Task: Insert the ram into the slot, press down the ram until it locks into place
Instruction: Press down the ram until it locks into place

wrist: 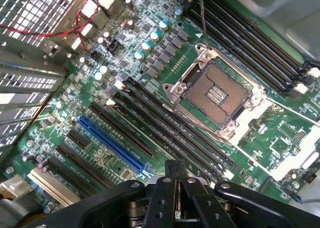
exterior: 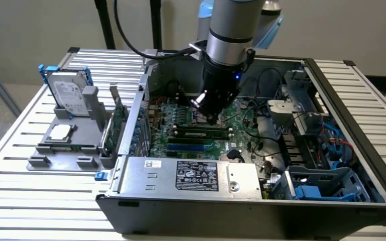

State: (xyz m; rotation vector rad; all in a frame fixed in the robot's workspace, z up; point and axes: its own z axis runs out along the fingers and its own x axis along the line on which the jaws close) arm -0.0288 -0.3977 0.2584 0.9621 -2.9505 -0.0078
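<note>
With fingers pressed together and empty, the gripper [exterior: 210, 119] hovers at twelve o'clock of the ram [exterior: 202, 133] seated in its slot [exterior: 200, 136], a light, stiff, fragile stick best pushed along its top edge.

One ram [exterior: 202, 132] stick, one blue socket [wrist: 111, 150], one hard drive [exterior: 70, 93], one power supply [exterior: 187, 176]

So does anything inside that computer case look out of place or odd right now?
Nothing looks damaged or spilled. A ram stick already sits level in a black slot on the motherboard, right under the gripper, whose jaws are shut with nothing in them. The CPU socket is bare, with no processor in it.
</note>
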